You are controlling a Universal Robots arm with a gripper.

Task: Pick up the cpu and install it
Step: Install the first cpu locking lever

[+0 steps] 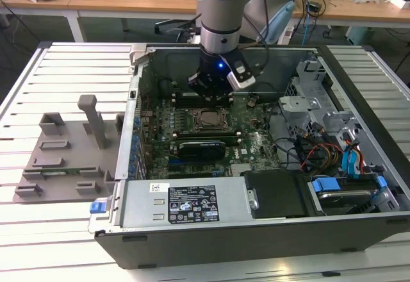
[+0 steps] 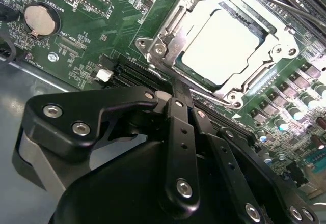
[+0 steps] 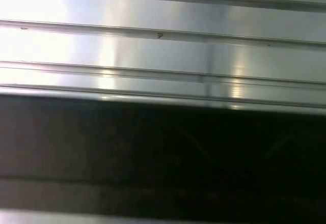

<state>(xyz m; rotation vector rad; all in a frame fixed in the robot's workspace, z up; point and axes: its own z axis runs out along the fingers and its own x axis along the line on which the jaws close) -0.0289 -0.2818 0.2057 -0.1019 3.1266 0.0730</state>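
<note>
The cpu (image 2: 219, 46), a flat square chip with a bright silvery top, lies inside the metal socket frame (image 2: 158, 46) on the green motherboard. In the exterior view the cpu (image 1: 204, 119) sits mid-board in the open computer case (image 1: 251, 127). My gripper (image 1: 208, 95) hangs just behind the socket, low inside the case. In the second wrist view its black fingers (image 2: 181, 127) run close together, and the gripper (image 2: 175, 92) ends at the socket frame's edge. It looks shut, with nothing seen between the fingers.
A grey plastic tray (image 1: 70, 160) with upright posts lies on the ribbed metal table at the exterior view's left. The case holds a power supply (image 1: 186, 202), a drive cage with cables (image 1: 333, 147) and a coin battery (image 2: 39, 20). The first wrist view shows table ribs (image 3: 163, 40).
</note>
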